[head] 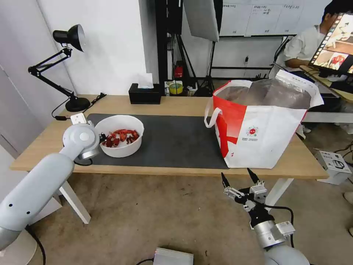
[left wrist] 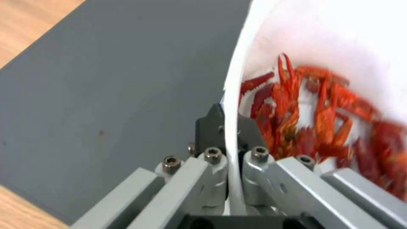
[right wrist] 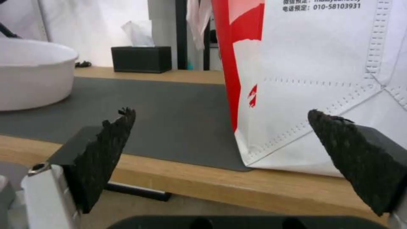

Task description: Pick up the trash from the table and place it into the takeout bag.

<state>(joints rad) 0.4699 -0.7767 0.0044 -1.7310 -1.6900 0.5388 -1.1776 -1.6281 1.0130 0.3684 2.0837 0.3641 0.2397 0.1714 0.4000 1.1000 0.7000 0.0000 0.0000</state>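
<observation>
- The left hand [left wrist: 231,149] is clamped on the near-left rim of the white bowl [head: 123,125] of red crayfish shells [head: 120,137]; in the left wrist view one finger sits outside the thin wall and the other inside, the rim pinched between them.
- The bowl rests on the dark grey mat [head: 173,141] of the worktop [head: 44,147], its body spreading away from the left hand toward the robot's right, the shells heaped just past the inner finger.
- The takeout bag [head: 264,129] stands well apart from the left hand, to its right across the mat, its foil-lined mouth open and upward, well above the bowl's rim.
- Judged from this layout, the carry turns on a lift and a long rightward sweep, high enough to clear the bag's near edge.
- The right hand [head: 239,178] hangs spread and empty a little above the level of the worktop's front edge, just in front of the bag's base; it is nearer the bag, the left hand nearer the trash.
- A black tissue box [head: 144,94] sits at the worktop's far edge, beyond the bowl.
</observation>
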